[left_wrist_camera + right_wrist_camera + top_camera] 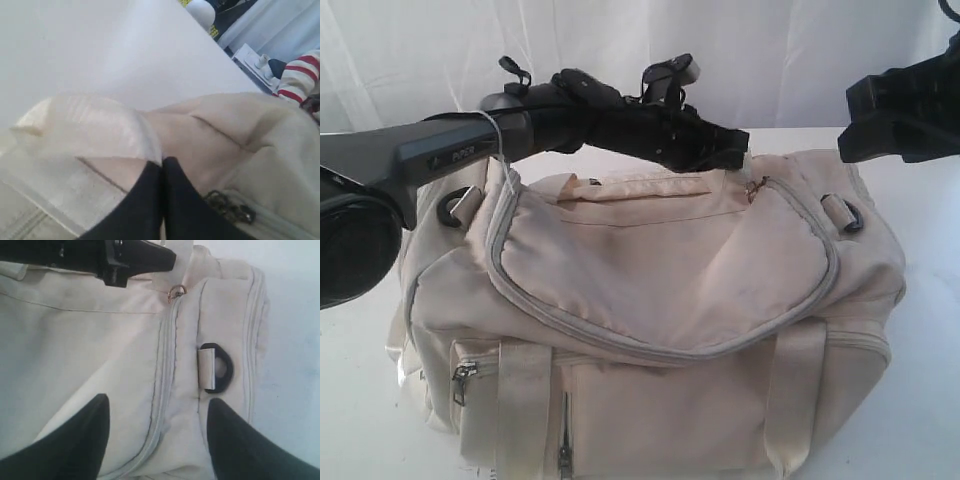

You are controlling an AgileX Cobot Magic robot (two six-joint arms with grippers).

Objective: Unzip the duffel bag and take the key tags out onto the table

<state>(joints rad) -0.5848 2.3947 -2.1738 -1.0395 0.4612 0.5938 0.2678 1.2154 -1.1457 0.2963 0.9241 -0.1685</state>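
Observation:
The cream duffel bag [650, 300] lies on the white table [930, 400] with its grey-piped top flap zipped shut. My left gripper [732, 148] reaches across the bag's back edge. It is shut, its tips [161, 164] pinching the edge of a webbing handle [90, 127]. The brass zip pull [231, 208] lies on the bag just beside these fingers, not between them. My right gripper [157, 401] hangs open above the bag's right end, over the zip line [167, 355]. The key tags are hidden.
Black strap rings sit at both bag ends [850, 214] [447, 208]. Front pockets have zip pulls [463, 376]. A white curtain [420, 50] closes the back. Beyond the table edge stand a white round object [201, 11] and something red-and-white striped [300, 75].

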